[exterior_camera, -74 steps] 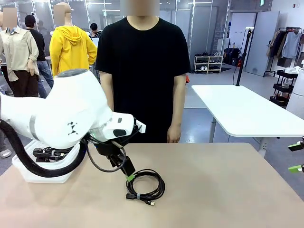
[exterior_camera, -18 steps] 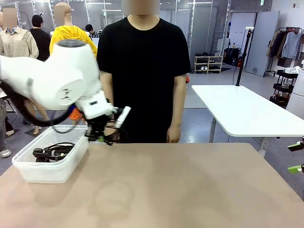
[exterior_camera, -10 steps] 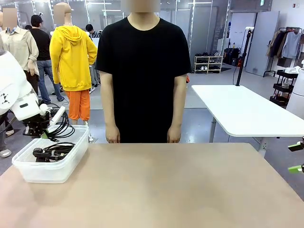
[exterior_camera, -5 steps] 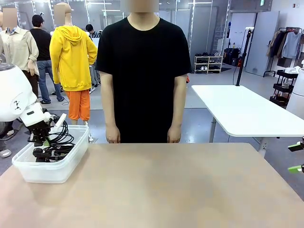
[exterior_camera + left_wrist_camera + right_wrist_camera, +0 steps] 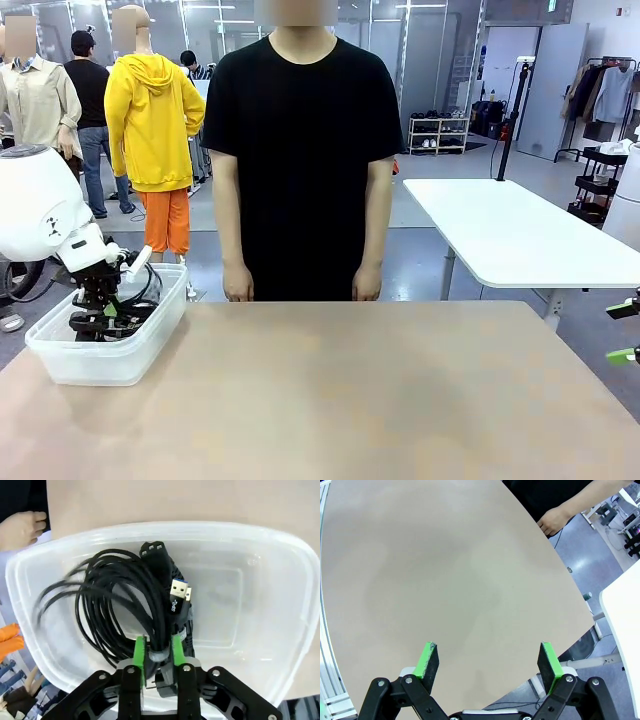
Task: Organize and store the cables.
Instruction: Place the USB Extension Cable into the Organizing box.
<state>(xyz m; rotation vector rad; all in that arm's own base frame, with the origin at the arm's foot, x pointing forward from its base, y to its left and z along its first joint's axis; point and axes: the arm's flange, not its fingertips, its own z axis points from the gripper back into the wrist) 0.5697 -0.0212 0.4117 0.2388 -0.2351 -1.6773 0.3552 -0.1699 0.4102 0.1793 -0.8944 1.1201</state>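
My left gripper is shut on a coiled black cable, pinching the bundle near its tie, with a blue USB plug sticking up. The coil hangs inside a clear plastic bin at the table's left edge, low over another black cable lying in the bin. My right gripper is open above bare tabletop; its green pads show at the right edge of the front view.
A person in a black shirt stands at the far side, hands hanging at the table edge. One hand shows in the right wrist view. The beige tabletop stretches right of the bin.
My left gripper has carried the coil from the table's middle to the left and lowered it into the bin. The right arm has not moved.
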